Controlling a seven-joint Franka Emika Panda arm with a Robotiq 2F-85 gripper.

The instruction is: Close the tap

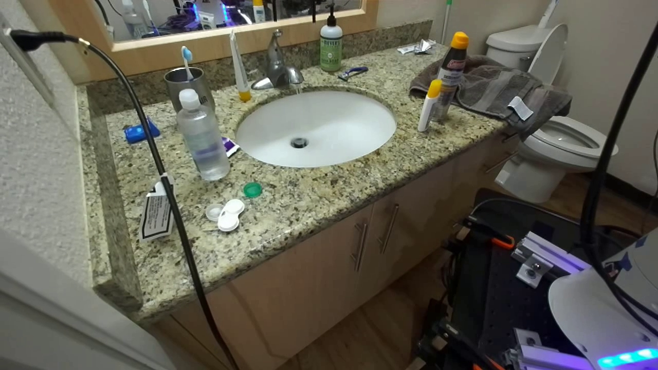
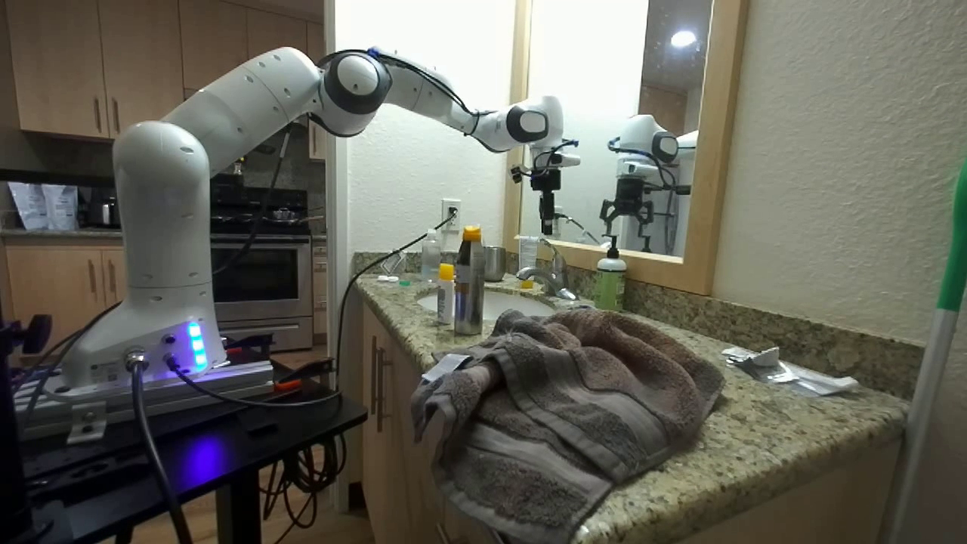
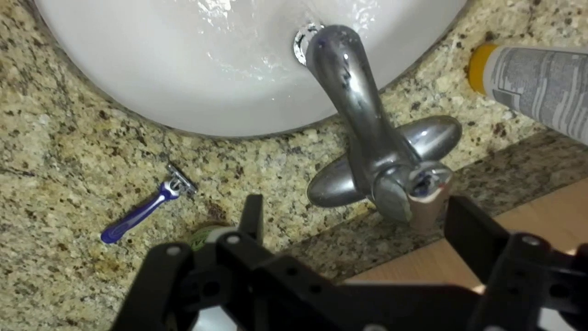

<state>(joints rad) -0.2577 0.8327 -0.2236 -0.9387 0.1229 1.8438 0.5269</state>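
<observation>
The silver-grey tap [image 1: 277, 69] stands at the back rim of the white oval basin [image 1: 349, 118], its lever handle pointing up. A thin water stream falls from its spout, and water ripples in the basin in the wrist view [image 3: 193, 78]. The tap also shows in an exterior view [image 2: 557, 276] and in the wrist view [image 3: 363, 101]. My gripper [image 3: 356, 200] is open and empty, pointing down. The handle top lies between its fingers in the wrist view, nearer the right finger; contact cannot be told. In an exterior view the gripper [image 2: 547, 228] hangs just above the tap, near the mirror.
A green soap bottle [image 3: 206, 235] lies close to the left finger. A razor [image 3: 142, 211] and a toothpaste tube [image 3: 537, 89] flank the tap. The mirror [image 2: 582, 98] rises behind. Spray cans [image 2: 470, 291] and a grey towel [image 2: 574, 393] are on the counter.
</observation>
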